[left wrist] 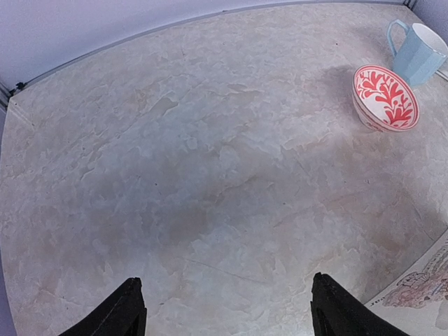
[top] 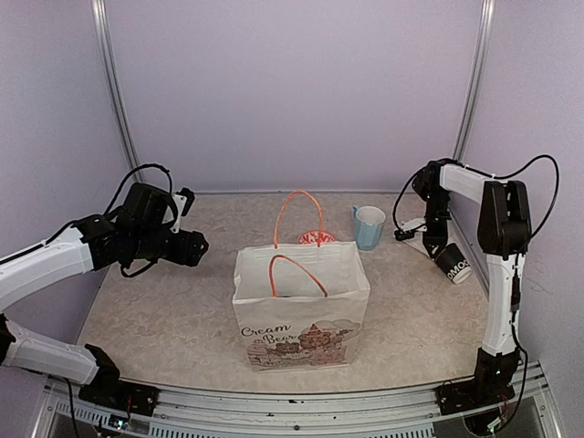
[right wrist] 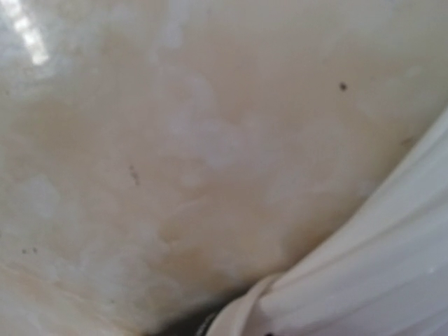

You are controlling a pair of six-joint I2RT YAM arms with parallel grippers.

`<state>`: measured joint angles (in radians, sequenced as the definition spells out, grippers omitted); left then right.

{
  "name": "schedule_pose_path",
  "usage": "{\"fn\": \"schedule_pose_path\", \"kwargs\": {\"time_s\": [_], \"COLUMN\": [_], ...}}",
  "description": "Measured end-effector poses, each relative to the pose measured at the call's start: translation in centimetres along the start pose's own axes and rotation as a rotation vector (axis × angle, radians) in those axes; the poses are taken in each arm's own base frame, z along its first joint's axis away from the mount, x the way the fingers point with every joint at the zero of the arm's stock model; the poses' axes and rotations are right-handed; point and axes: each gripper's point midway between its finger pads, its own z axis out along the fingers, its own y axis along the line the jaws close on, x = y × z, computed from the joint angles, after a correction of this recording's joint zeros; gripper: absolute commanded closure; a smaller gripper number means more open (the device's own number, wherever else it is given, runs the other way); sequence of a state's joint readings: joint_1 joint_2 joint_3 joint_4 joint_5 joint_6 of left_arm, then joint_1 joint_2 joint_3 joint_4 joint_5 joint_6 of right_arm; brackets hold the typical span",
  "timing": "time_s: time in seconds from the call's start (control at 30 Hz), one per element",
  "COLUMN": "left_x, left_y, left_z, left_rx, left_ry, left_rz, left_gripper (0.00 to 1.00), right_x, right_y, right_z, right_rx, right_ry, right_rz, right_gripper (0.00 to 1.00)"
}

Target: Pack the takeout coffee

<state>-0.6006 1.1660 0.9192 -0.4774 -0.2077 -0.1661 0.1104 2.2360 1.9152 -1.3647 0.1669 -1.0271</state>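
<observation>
One dark takeout coffee cup shows in the top view; others may sit hidden inside the paper bag in the middle of the counter. The right gripper, whose state I cannot tell, is low beside the toppled dark cup, so it should lift away without dragging it. The left gripper hangs wide and empty.

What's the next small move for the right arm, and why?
Probably raise the right tool a little: it sits low over the table beside the tipped dark cup, and its own view is too blurred to show what is under it.
</observation>
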Motion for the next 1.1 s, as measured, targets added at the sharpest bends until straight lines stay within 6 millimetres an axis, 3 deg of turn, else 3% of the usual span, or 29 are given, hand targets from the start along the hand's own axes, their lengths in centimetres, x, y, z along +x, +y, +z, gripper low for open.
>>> {"fn": "schedule_pose_path", "kwargs": {"time_s": [0.37, 0.77, 1.1], "left_x": [0.3, 0.6, 1.1], "left_y": [0.0, 0.0, 0.0], "left_z": [0.2, 0.5, 0.8], "left_rx": [-0.001, 0.001, 0.000], "left_ry": [0.003, 0.008, 0.015], "left_rz": [0.016, 0.020, 0.031], "left_gripper": [0.20, 0.20, 0.20], "right_x": [0.9, 1.6, 3.1], "right_y": [0.5, 0.4, 0.1], "right_z": [0.5, 0.3, 0.1], "right_rx": [-0.006, 0.011, 0.049], "right_ry": [0.044, 0.080, 0.160], "right_rz": [-0.001, 0.005, 0.002], "right_gripper": [0.89, 0.77, 0.78]}}
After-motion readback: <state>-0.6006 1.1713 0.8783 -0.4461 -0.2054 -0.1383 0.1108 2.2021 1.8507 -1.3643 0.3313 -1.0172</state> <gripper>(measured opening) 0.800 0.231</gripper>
